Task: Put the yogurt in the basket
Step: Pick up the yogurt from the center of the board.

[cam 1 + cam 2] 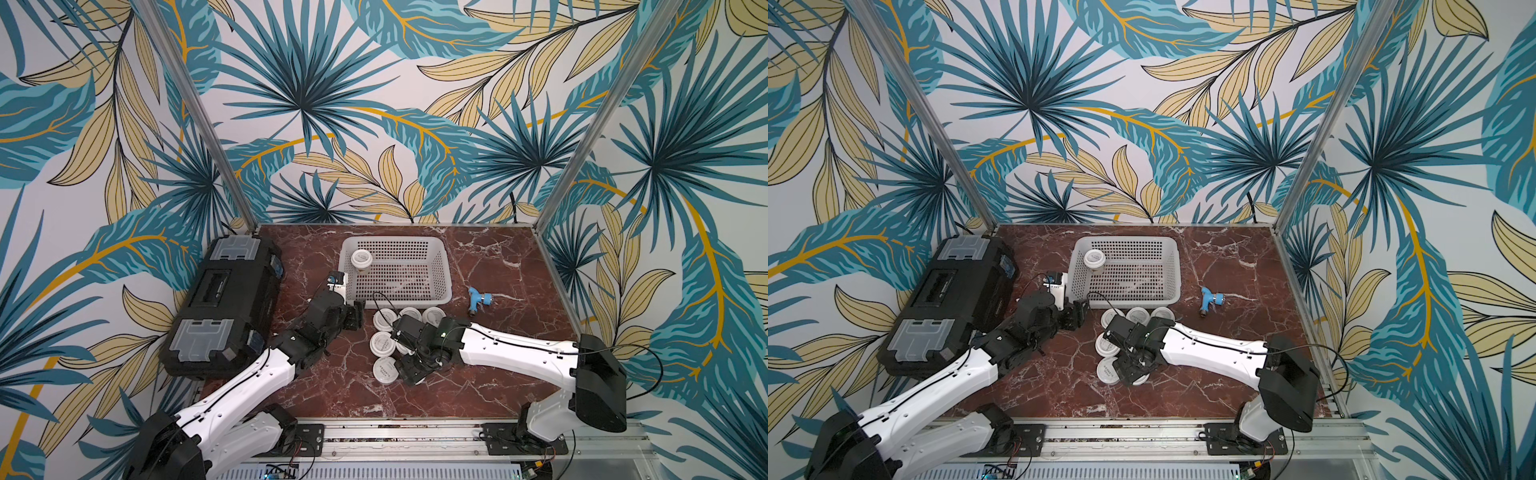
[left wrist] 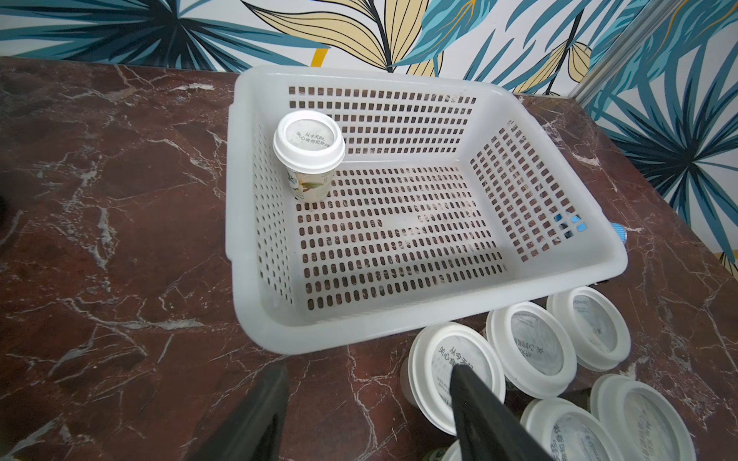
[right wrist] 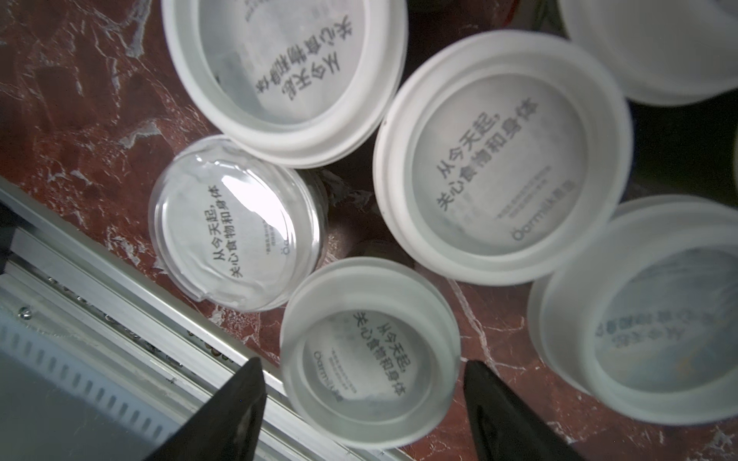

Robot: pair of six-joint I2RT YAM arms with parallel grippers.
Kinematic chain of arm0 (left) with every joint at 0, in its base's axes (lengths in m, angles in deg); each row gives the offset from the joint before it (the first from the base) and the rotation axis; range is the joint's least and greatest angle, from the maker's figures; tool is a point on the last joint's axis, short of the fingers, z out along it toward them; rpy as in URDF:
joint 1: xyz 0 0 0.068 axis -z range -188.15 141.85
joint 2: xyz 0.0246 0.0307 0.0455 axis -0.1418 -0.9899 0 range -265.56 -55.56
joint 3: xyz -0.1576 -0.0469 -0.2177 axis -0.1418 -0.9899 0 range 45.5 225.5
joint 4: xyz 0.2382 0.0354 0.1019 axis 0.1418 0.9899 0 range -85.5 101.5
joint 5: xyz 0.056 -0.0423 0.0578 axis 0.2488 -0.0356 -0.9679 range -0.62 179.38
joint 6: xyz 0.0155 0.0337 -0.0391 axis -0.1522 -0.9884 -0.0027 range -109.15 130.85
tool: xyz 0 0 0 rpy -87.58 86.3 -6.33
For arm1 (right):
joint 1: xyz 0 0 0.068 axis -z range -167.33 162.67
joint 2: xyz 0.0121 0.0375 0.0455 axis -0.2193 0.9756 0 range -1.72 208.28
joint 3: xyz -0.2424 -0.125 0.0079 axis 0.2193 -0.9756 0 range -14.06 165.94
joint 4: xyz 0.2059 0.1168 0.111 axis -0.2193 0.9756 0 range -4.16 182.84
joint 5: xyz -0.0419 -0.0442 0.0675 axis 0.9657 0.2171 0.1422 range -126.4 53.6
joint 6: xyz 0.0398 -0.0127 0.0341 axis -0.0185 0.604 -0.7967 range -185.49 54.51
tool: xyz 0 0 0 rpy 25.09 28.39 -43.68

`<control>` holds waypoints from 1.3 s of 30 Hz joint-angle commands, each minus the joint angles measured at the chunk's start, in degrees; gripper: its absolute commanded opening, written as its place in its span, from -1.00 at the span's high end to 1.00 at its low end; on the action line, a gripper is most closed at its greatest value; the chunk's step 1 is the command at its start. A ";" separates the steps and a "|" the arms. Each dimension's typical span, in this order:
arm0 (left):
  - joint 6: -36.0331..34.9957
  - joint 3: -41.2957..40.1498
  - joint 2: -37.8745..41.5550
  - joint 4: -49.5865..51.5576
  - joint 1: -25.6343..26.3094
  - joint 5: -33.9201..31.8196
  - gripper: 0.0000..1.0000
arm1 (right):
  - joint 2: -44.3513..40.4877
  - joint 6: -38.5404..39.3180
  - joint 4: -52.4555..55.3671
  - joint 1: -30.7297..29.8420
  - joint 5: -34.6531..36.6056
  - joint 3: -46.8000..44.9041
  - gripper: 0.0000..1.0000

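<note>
R gripper (image 3: 359,371) was low over the jar cluster, fingers apart, straddling one yogurt jar (image 3: 369,351) w/ a clear gap on one side, so not clamped. L gripper (image 2: 367,375) hovered parted & empty just beside the basket (image 2: 399,333), at its near-left corner. One yogurt (image 1: 361,258) stood upright inside the basket, far-left corner. The other jars (image 1: 382,344) sat on the table (image 1: 478,374), just in front of the basket.

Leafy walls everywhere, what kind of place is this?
Probably a robot practice booth, not a home: the left arm and right arm are bolted to a metal rail, and leaf-print wallpaper boxes in one marble-look table.
</note>
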 commanded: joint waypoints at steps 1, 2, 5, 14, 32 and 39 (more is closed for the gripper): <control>0.38 -0.98 -0.09 -1.37 -0.36 0.28 -0.36 | 0.57 -0.43 1.73 -0.33 1.04 0.18 -0.64; 0.43 -1.04 -0.06 -1.38 -0.36 0.25 -0.37 | 0.57 -0.49 1.64 -0.32 1.06 0.08 -0.64; 0.40 -1.07 -0.09 -1.29 -0.32 0.27 -0.36 | 0.91 -0.49 1.78 -0.32 1.12 0.08 -0.63; 0.43 -1.07 -0.06 -1.32 -0.42 0.28 -0.36 | 1.71 -0.36 2.96 -0.33 2.39 0.25 -0.57; 0.53 -1.07 -0.04 -1.29 -0.45 0.29 -0.36 | -0.28 0.17 5.84 -0.33 2.11 1.22 -0.32; 0.61 -1.33 0.52 -1.29 -0.44 -0.07 -0.36 | -2.54 1.35 9.77 -0.27 2.25 3.94 -0.32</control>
